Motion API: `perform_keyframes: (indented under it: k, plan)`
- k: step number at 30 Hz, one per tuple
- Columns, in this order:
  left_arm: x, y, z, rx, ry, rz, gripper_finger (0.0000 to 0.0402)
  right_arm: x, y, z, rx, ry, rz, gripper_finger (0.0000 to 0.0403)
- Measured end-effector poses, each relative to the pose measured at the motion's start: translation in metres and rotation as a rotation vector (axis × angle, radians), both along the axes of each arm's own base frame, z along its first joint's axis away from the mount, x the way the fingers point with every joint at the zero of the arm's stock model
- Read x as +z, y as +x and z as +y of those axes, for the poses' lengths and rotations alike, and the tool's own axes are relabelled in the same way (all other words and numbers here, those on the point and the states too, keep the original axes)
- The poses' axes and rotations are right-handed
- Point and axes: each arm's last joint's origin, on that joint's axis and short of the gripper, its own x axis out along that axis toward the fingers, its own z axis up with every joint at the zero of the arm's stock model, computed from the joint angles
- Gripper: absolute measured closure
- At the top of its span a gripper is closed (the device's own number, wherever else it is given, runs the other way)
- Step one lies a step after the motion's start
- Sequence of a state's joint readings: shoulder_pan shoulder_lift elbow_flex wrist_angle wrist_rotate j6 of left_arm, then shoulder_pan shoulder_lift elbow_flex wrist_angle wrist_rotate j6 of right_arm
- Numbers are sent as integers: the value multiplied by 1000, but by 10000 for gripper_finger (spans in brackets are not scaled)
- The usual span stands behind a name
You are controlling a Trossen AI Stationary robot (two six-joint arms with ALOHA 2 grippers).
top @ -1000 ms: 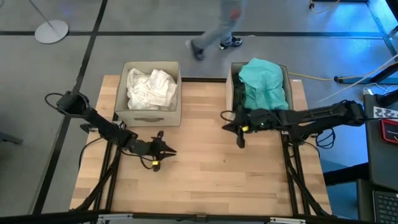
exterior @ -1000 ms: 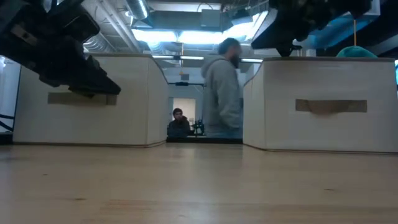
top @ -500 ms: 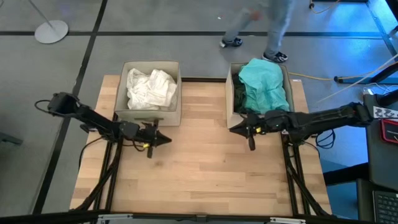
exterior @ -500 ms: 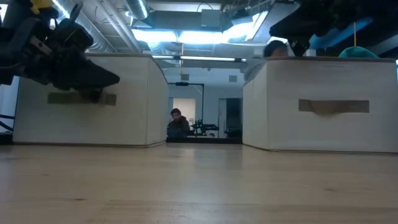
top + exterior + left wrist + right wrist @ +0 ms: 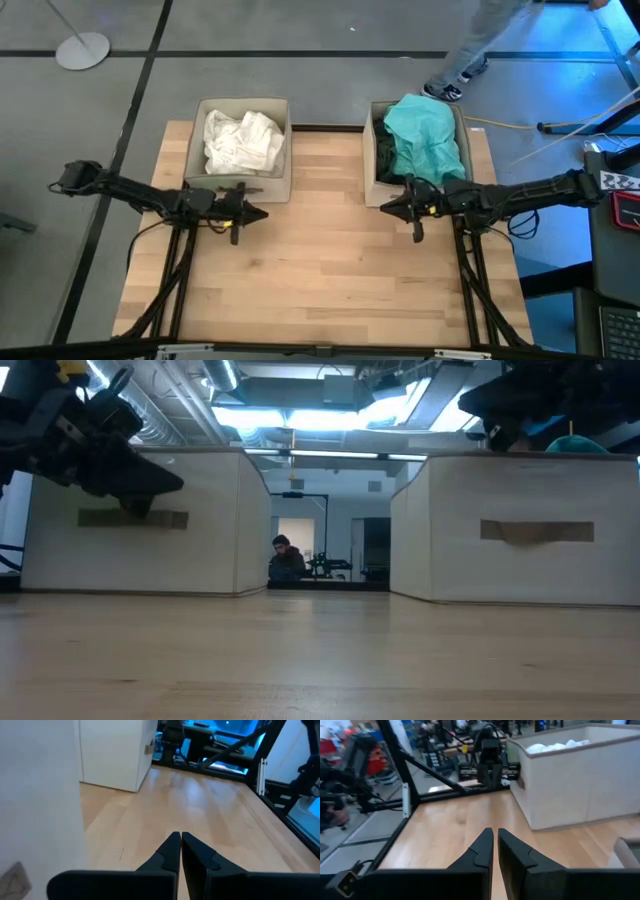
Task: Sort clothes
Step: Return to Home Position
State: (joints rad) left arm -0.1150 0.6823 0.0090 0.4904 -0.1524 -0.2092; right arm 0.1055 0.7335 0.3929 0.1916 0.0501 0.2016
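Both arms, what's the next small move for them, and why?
Probably pull both back toward rest: the left pincer and right pincer are shut and empty; white clothes lie in the left box, the teal garment in the right box.

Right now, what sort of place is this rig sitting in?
Probably a robotics lab or workshop: bare ceiling ducts and strip lights overhead, a grey floor with black lines, and a person seated beyond the table.
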Motion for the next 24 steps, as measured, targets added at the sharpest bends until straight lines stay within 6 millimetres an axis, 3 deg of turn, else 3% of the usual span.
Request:
perform_keyframes:
  k: [14,24]
  plan:
    - [4,-18,4,52,17,3,394,-11,-25,0,81,48,-96,375]
    - [6,-21,4,61,1,-18,394,9,-38,11,399,130,-270,375]
